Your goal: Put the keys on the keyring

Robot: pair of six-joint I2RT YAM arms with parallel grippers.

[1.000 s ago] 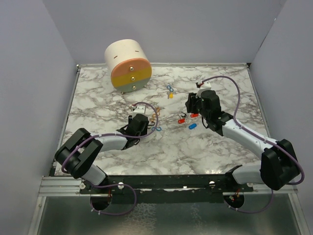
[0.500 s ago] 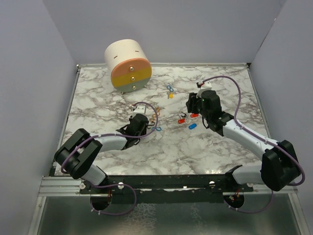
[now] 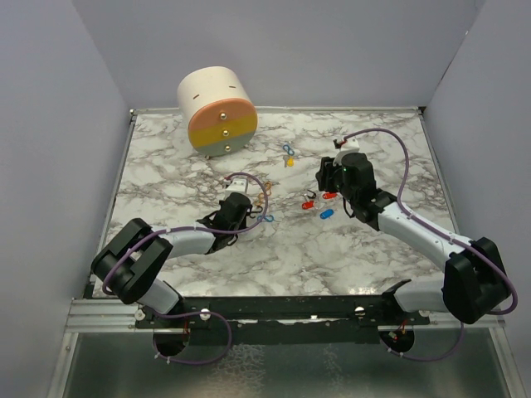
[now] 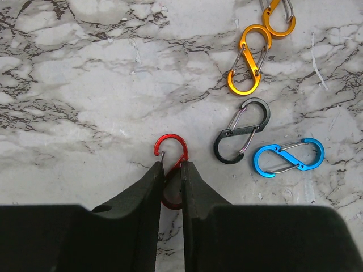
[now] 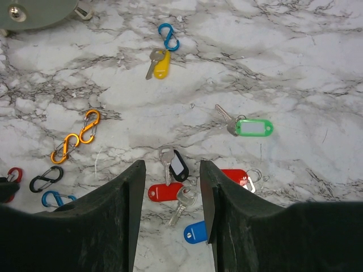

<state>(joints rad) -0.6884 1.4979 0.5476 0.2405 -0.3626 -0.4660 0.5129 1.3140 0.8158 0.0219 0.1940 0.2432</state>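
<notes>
Several keys with coloured tags lie on the marble table [image 3: 166,178]: red [image 5: 164,191], black [image 5: 178,166], blue [image 5: 195,232], green [image 5: 253,127] and yellow [image 5: 161,63]. My right gripper [image 5: 171,165] hovers open over the red, black and blue ones, touching none; the top view shows this gripper [image 3: 325,189] just behind them. The keyring, a red figure-8 clip [image 4: 170,148], lies flat on the table. My left gripper [image 4: 172,166] is shut on its lower loop, and only the upper loop shows beyond the fingertips. From above, the left gripper [image 3: 250,219] sits low at centre left.
Right of the left gripper lie two linked orange clips [image 4: 248,62], a black clip [image 4: 242,130] and a blue clip [image 4: 288,157]. Another blue clip [image 5: 168,36] lies by the yellow key. A second red tag [image 5: 235,177] rests beside the right finger. A cream drum [image 3: 217,112] stands far left.
The left gripper's jaws have closed onto the red clip. Both arms have stayed almost where they were, and the right gripper is still open.
</notes>
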